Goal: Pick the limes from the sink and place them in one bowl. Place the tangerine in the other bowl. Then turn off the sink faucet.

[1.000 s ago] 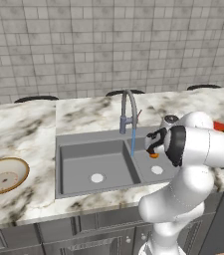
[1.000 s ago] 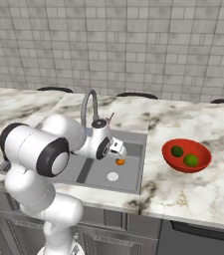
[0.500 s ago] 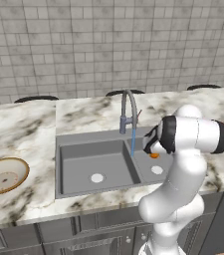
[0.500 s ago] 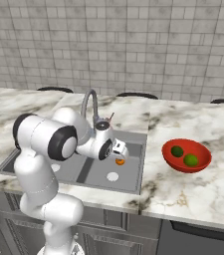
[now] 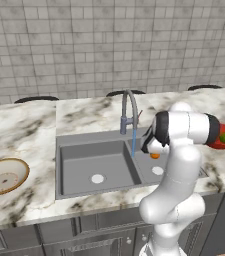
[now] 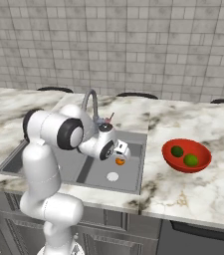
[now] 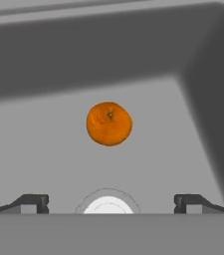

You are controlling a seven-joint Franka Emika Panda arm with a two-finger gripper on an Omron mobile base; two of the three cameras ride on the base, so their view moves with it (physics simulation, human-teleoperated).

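The tangerine (image 7: 109, 123) lies on the floor of the sink's right basin (image 5: 149, 165), also seen as an orange dot (image 5: 155, 155) (image 6: 119, 161). My gripper (image 7: 111, 201) hangs open just above it, pointing down into the basin (image 6: 121, 149), with nothing between the fingers. Both limes (image 6: 177, 151) (image 6: 190, 160) rest in the red bowl (image 6: 203, 167) on the counter to the right. The tan bowl (image 5: 21, 167) sits far left. Water runs from the faucet (image 5: 126, 107) (image 6: 89, 99).
A round white drain (image 7: 107, 205) lies just below the tangerine in the hand view. The basin's walls rise close around the hand. My own arm (image 5: 181, 150) stands in front of the sink and reaches over it. Marble counter runs on both sides.
The elbow and upper links have swung and folded a little, while the hand has stayed over the right basin above the tangerine. The jaws remain open.
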